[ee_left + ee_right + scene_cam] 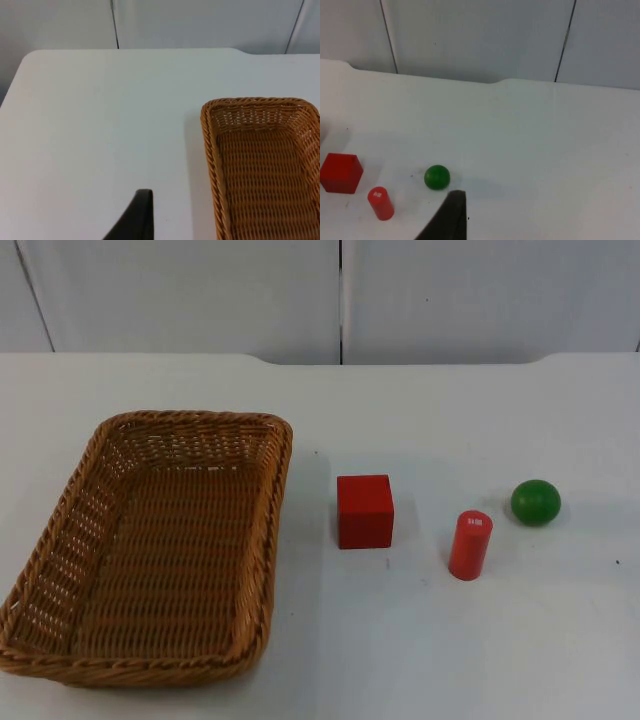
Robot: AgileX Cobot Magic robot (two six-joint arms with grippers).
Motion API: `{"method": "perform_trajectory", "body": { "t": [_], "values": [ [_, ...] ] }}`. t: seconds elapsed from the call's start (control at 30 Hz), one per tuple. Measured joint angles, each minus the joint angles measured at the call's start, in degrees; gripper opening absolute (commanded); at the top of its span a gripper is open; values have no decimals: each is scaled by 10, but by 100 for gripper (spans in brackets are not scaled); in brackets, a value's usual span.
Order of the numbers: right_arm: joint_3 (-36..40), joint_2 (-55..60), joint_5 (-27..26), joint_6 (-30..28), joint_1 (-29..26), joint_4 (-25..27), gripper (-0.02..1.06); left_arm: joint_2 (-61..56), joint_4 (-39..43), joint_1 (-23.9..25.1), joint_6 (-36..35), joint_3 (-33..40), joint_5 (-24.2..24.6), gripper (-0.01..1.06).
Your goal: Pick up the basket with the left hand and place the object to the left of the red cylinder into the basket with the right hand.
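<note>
The basket (pixel 150 550) is seen nearest, on the bench's (pixel 450 640) left. The cube (pixel 364 511) lies left of the cylinder (pixel 470 545); the ball (pixel 535 502) is farther right. Neither tool's state can be told.

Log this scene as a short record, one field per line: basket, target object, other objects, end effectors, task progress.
basket: wicker basket, empty, resting on the white table
target object: red cube, just left of the red cylinder
other objects: green ball, right of the cylinder
left end effector: black fingertip above the table, beside the basket, holding nothing
right end effector: black fingertip above the table, near the ball, holding nothing
task progress: nothing lifted yet
</note>
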Motion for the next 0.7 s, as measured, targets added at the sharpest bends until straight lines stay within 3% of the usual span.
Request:
{"method": "perform_trajectory", "body": {
  "t": [0.43, 0.7],
  "values": [
    [-2, 30, -28, 0, 0, 0, 105, 12, -11, 0, 0, 0, 0, 105],
    [-3, 31, -34, 0, 0, 0, 105, 124, -59, 0, 41, 0, -2, 105]
  ]
}}
